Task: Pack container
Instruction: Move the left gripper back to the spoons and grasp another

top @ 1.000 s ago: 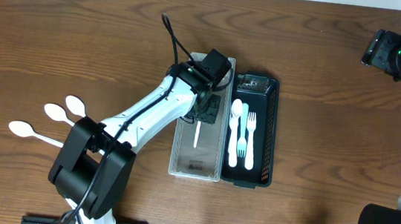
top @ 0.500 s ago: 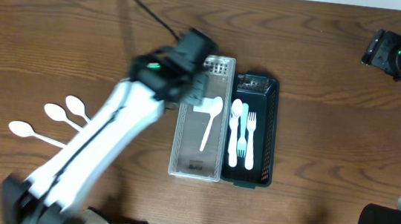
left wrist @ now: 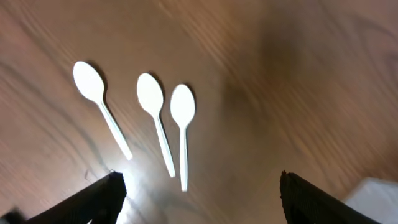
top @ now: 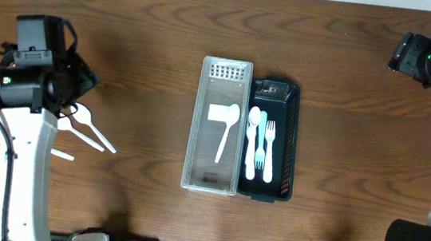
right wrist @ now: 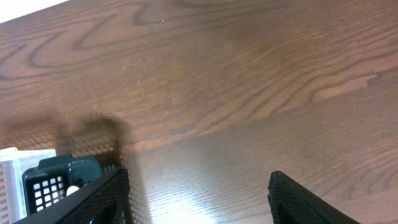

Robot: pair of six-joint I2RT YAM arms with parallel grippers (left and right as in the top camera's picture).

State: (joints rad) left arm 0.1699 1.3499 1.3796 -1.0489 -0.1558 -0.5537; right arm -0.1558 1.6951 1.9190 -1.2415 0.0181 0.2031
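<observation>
Clear tray (top: 196, 126); blurred mark (top: 211, 178), perhaps label

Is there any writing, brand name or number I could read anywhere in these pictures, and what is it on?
No text can be read in any view.
Clear container: a small dark mark on its floor at the near end, too small to read.
Black tray: a pale patch at its far end, too small to tell whether it is a label.
Three white spoons on the table: plain, no marking seen.
</observation>
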